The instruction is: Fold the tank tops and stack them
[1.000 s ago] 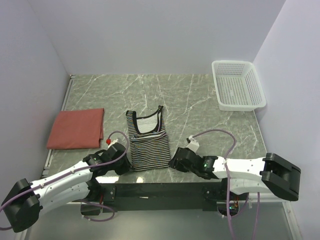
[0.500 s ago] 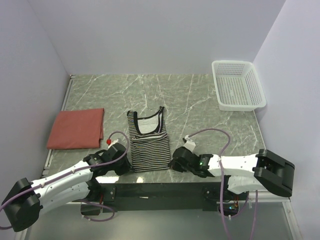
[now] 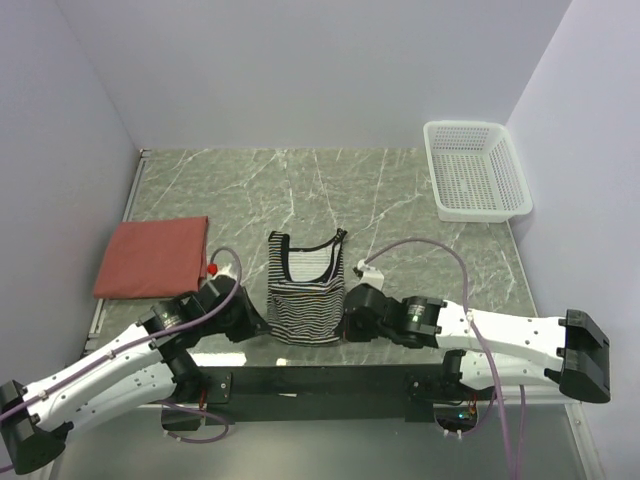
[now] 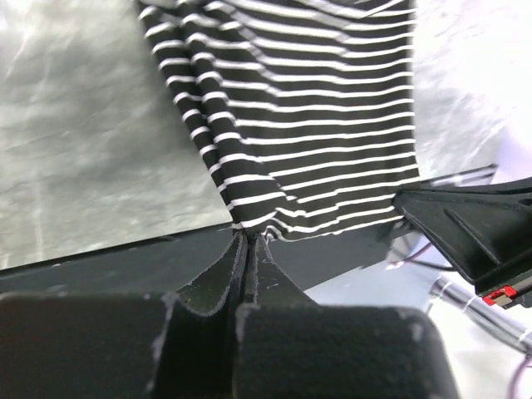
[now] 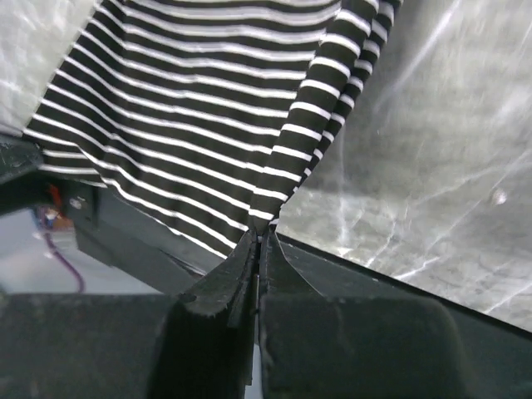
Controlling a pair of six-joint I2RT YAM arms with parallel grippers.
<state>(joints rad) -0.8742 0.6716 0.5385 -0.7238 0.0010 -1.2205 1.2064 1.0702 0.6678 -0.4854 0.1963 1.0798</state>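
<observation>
Item 1: striped tank top, black and white with black trim.
- Location: centre of the counter, at its near edge, between the two arms.
- Orientation: the long axis runs near to far. The neckline and straps point to the far wall, and the hem points toward the arm bases. The cloth is bunched narrower at the hem.
- Held by: the left pincer is clamped shut on the left hem corner. The right pincer is clamped shut on the right hem corner.

Item 2: brick-red tank top.
- Condition: folded into a flat rectangle.
- Location: left side of the counter, well apart from the striped one. No pincer touches it.

Item 3: white mesh basket.
- Location: far right corner of the counter, open side up.
- Contents: only its mesh floor and walls are in view. It stands well apart from both tops.
</observation>
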